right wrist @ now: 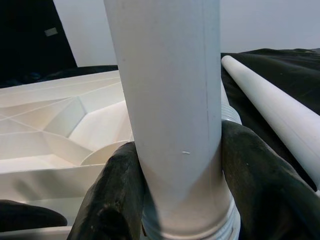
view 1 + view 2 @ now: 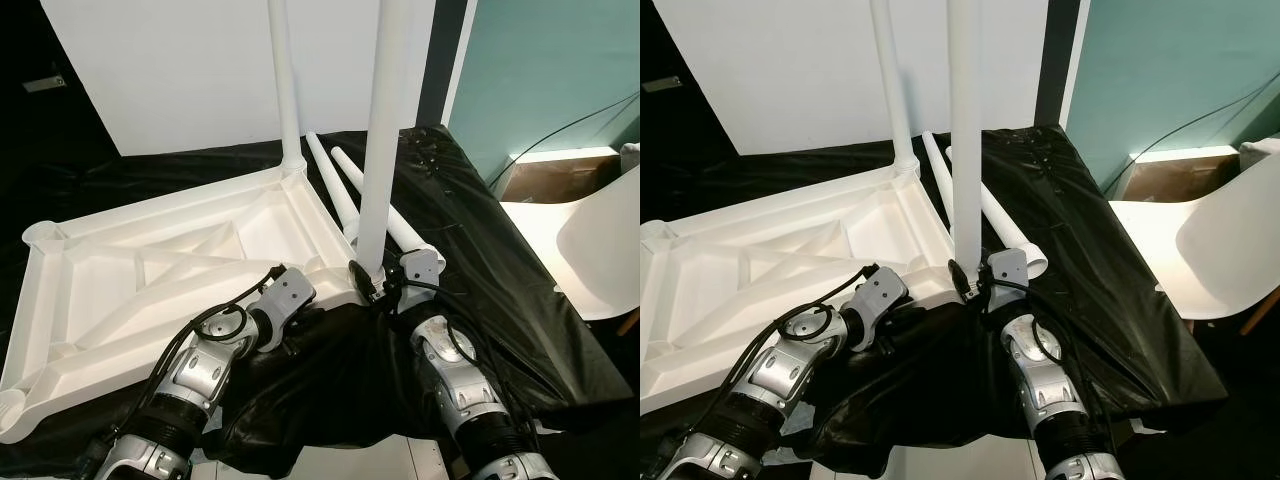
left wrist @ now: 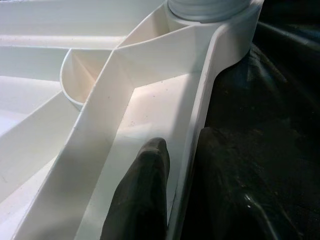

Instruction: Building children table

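Your black sheet point(image 2: 480, 260) fronts a white wall point(image 2: 170, 70). Tabletop point(image 2: 150, 270) inverted; leg point(image 2: 385, 130) upright toward 12 o'clock, right gripper point(image 1: 175, 200) clamped on it; left gripper point(image 3: 170, 190) pinches the tabletop's rim.

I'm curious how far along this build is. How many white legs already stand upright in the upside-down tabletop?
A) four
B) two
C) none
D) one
B: one upright leg stands at the far corner, and the right end effector grips a second leg at the near corner.

Black plastic sheet point(image 2: 520, 300) under an upturned white tabletop point(image 2: 150, 290) and two loose white legs point(image 2: 345, 195).
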### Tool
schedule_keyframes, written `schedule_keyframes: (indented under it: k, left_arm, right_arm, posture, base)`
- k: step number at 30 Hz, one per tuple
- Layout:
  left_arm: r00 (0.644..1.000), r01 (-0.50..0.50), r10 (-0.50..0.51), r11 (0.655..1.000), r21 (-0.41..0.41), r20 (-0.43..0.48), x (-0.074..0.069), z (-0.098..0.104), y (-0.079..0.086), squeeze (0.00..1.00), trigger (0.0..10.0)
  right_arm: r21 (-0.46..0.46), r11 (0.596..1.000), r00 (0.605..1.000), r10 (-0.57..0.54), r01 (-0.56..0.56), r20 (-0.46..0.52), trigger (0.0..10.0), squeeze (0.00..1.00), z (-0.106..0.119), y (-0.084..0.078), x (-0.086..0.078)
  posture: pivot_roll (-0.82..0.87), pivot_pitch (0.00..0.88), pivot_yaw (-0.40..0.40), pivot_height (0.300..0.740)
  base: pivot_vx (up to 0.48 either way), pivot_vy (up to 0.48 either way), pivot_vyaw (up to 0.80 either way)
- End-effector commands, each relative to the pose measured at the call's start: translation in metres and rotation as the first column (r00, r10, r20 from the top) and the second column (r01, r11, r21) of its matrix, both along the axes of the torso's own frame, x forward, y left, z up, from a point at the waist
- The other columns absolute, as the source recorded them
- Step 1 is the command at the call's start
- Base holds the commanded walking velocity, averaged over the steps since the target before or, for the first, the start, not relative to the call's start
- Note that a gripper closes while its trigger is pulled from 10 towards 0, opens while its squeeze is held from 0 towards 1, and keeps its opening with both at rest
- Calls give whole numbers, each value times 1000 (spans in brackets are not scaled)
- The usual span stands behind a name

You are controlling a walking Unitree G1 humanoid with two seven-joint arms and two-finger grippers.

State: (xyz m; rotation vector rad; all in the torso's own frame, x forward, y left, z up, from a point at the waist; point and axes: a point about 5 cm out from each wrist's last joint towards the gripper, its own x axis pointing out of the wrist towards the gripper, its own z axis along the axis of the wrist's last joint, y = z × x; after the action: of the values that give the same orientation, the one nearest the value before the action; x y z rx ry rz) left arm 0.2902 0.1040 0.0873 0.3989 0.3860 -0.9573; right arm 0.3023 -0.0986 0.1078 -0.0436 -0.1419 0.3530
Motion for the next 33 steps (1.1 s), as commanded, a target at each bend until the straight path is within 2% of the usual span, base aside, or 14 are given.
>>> schedule_keyframes:
  k: [1, 4, 5, 7, 8, 11, 13, 14, 17, 21, 23, 24, 28, 33]
  left_arm:
    - [986, 22, -13, 999, 49, -169, -20, -34, 4, 0, 10000]
    - [986, 22, -13, 999, 49, -169, -20, -34, 4, 0, 10000]
    - [986, 20, -12, 999, 49, -169, -20, -34, 4, 0, 10000]
    - [986, 19, -10, 999, 48, -169, -21, -34, 5, 0, 10000]
    - [986, 18, -9, 999, 48, -169, -21, -34, 5, 0, 10000]
    - [986, 16, -8, 999, 47, -169, -22, -35, 5, 0, 10000]
    - [985, 15, -6, 999, 49, -171, -22, -36, 5, 0, 10000]
    - [985, 14, -5, 999, 50, -173, -23, -36, 6, 0, 10000]
    - [985, 17, -8, 999, 50, -174, -22, -37, 5, 0, 10000]
    - [985, 19, -10, 999, 50, -172, -21, -37, 4, 0, 10000]
    - [985, 24, -15, 999, 49, -170, -20, -36, 3, 0, 10000]
    - [985, 25, -16, 998, 50, -169, -20, -36, 2, 0, 10000]
    - [986, 23, -14, 998, 53, -169, -21, -36, 4, 0, 10000]
    - [985, 19, -10, 998, 53, -171, -22, -36, 6, 0, 10000]
  right_arm:
    - [18, 994, 994, -111, 111, -21, 0, 0, 2, -18, 7]
    - [17, 996, 996, -86, 87, -33, 902, 0, 3, -14, 8]
    - [5, 999, 998, -43, 43, -35, 10000, 0, 3, -8, 8]
    - [-8, 1000, 999, 21, -22, -44, 10000, 0, 2, -3, 7]
    - [-12, 998, 997, 64, -64, -47, 10000, 1000, 1, 0, 5]
    - [-19, 993, 992, 113, -114, -50, 10000, 1000, 0, 2, 5]
    - [-95, 980, 985, 173, -172, 2, 10000, 1000, 5, 0, 6]
    - [-149, 964, 974, 225, -220, 21, 10000, 59, 8, -4, 9]
    - [-246, 913, 942, 335, -325, -1, 10000, 0, 16, -18, 21]
    - [-257, 898, 931, 364, -358, -26, 10000, 0, 19, -23, 26]
    - [-297, 850, 899, 427, -436, -96, 10000, 0, 20, -30, 31]
    - [-319, 815, 875, 461, -484, -151, 0, 0, 16, -32, 31]
    - [-337, 741, 814, 521, -581, -256, 0, 0, 7, -35, 28]
    - [-317, 735, 800, 535, -599, -273, 0, 0, 4, -34, 28]
  posture:
    - [4, 0, 12, 740]
    - [6, 0, 10, 740]
    - [10, 0, 8, 740]
    - [12, 0, 6, 740]
    - [12, 0, 6, 740]
    - [11, 0, 7, 740]
    - [9, 0, 6, 740]
    - [6, 0, 5, 740]
    - [0, 0, 6, 740]
    - [-1, 0, 7, 740]
    - [-2, 0, 10, 740]
    - [0, 0, 10, 740]
    - [6, 0, 8, 740]
    - [8, 0, 7, 740]
  base:
    - [0, 0, 0]
    - [0, 0, 0]
    - [0, 0, 0]
    - [0, 0, 0]
    - [0, 0, 0]
    - [0, 0, 0]
    - [0, 0, 0]
    - [0, 0, 0]
    - [0, 0, 0]
    - [0, 0, 0]
    - [0, 0, 0]
    - [0, 0, 0]
    - [0, 0, 0]
    - [0, 0, 0]
